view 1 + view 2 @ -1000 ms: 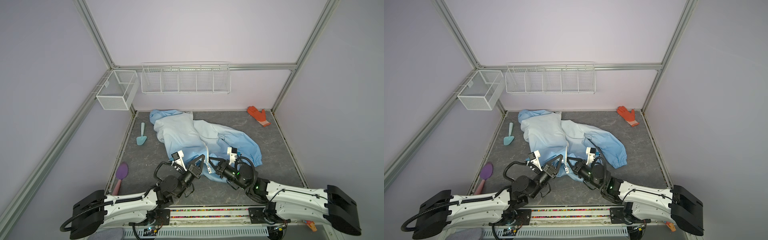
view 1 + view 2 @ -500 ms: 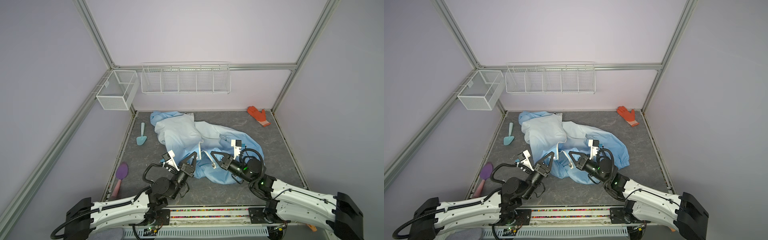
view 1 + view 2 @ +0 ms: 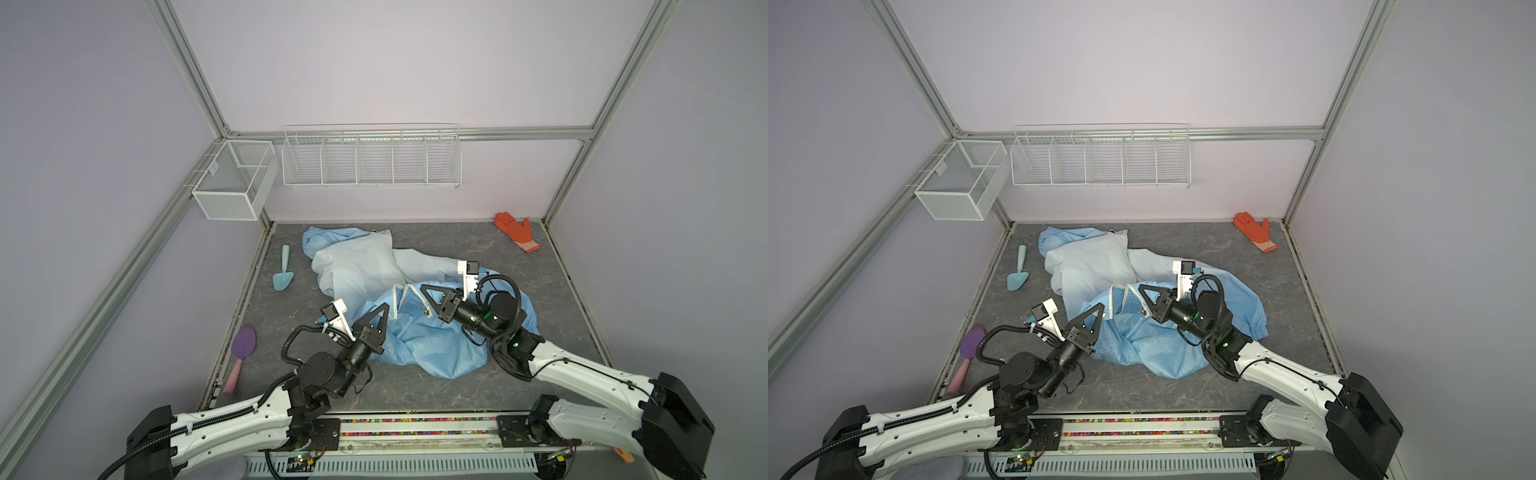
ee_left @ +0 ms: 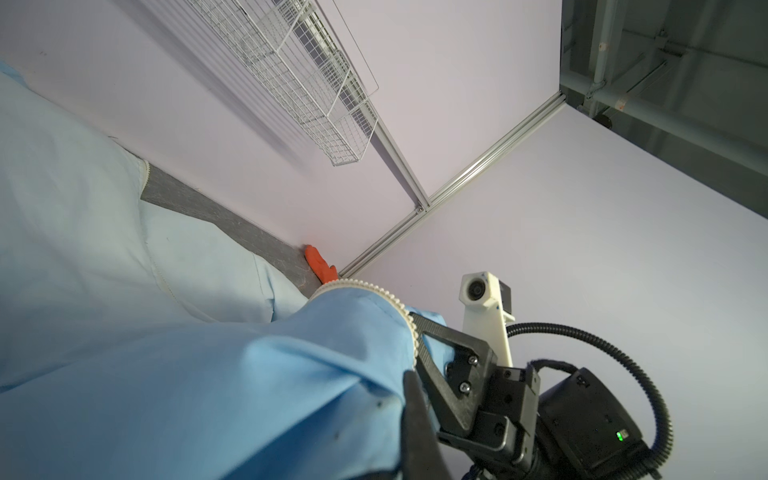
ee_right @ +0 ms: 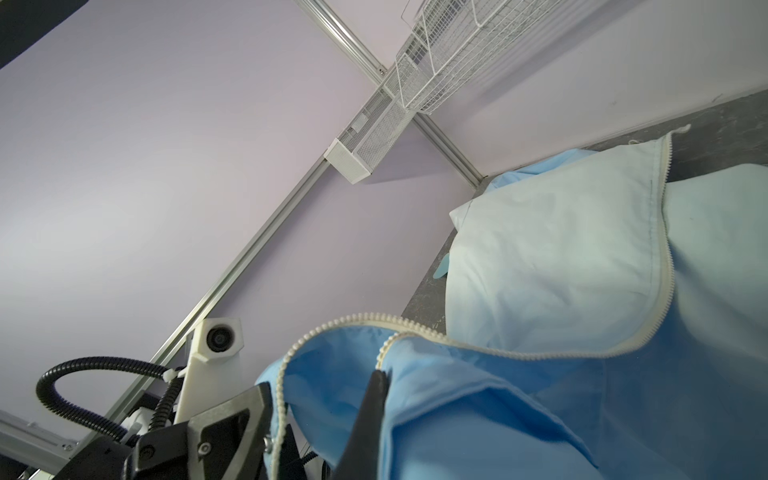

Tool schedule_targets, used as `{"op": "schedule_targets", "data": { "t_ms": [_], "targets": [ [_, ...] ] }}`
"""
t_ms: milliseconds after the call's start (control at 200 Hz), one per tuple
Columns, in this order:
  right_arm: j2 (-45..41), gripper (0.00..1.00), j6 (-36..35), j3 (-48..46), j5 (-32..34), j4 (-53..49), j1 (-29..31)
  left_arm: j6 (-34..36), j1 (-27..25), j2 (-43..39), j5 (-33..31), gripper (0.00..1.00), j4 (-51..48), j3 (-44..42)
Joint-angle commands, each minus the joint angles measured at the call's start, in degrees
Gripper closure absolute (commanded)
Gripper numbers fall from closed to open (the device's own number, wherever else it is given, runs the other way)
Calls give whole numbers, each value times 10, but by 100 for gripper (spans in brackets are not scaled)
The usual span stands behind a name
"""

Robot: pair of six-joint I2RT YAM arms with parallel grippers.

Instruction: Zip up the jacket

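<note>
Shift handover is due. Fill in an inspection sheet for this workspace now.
Surface: grey marbled tabletop, no spills seen.
Job's things: jacket crumpled mid-table; white zipper open, halves apart.
Clutter: orange glove in far right corner; teal trowel and purple tool along left edge.
Hands: left hand and right hand both shut on the jacket's zipper edges, lifted.
Cables: black hose looped at each wrist.
Surroundings: wire rack, mesh basket on walls.
</note>
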Motion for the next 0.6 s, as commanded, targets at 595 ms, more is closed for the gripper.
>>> {"op": "schedule_targets", "data": {
  "t_ms": [595],
  "targets": [
    [30, 94, -11, 63, 30, -14, 0, 36, 17, 163, 192, 100, 116, 109]
  ]
}}
